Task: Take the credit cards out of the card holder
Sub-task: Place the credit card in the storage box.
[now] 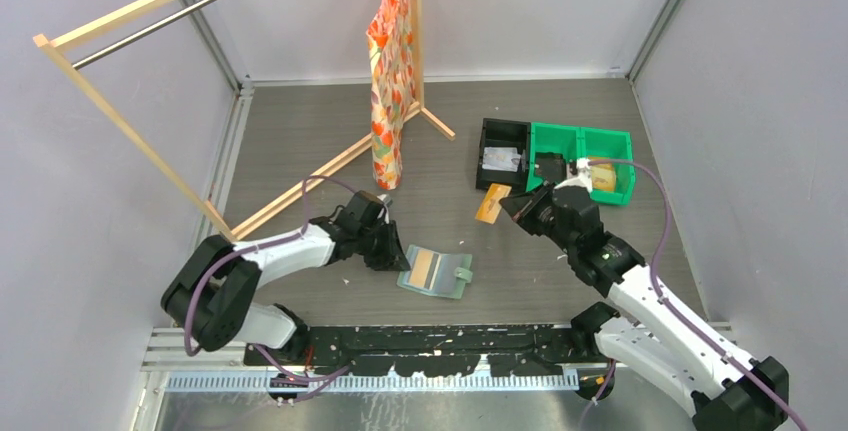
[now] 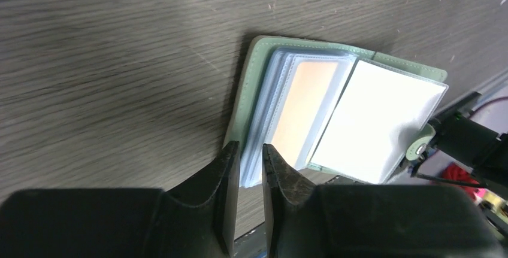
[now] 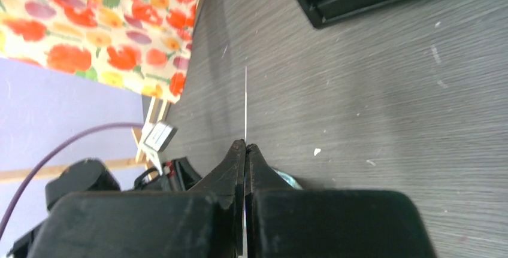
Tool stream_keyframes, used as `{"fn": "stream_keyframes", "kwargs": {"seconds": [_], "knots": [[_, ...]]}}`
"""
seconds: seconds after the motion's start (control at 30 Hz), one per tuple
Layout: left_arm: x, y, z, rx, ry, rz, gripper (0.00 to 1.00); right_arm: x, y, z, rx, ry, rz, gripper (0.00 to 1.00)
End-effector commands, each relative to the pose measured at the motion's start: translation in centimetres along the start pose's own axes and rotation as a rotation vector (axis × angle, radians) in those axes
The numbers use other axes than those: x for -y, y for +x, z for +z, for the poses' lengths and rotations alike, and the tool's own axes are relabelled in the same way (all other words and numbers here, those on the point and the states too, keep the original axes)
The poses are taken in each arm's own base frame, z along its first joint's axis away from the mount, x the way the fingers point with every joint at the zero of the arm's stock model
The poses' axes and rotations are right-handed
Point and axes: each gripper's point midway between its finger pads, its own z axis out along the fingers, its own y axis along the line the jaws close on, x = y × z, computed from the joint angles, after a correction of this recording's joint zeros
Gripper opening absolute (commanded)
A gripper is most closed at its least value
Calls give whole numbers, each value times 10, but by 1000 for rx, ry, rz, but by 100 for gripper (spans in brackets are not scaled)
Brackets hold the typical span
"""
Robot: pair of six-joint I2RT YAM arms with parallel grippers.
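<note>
Top external: card holder [image 1: 436, 273] lies L-R, tab [image 1: 463, 273] rightward.

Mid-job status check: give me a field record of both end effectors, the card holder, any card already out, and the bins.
left end effector: opening at the sleeve edge of the card holder
right end effector: shut on the held card, orange, edge-on in the wrist view
card holder: open, lying flat on the table
sleeved card: orange, inside a clear sleeve
black bin: pale item inside, identity unclear
green bin: beside the black bin, partly covered by the right arm
</note>
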Motion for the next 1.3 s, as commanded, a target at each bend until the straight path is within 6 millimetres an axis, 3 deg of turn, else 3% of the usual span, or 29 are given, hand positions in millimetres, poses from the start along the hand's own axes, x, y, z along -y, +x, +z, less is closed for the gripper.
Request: {"fn": "stream_keyframes", "kwargs": {"seconds": [0.0, 0.33, 0.67, 1.1, 1.27], "knots": [[-5, -14, -17, 75, -72, 53, 23, -8, -42, -8, 122, 20, 7, 1], [4, -14, -23, 71, -38, 60, 23, 26, -122, -24, 327, 171, 52, 1], [10, -20, -41, 111, -45, 79, 24, 87, -204, -31, 514, 320, 151, 1], [23, -26, -56, 138, -21, 101, 25, 142, -267, -26, 673, 466, 239, 1], [24, -29, -63, 154, -29, 115, 25, 151, -283, -21, 719, 479, 323, 1]]}}
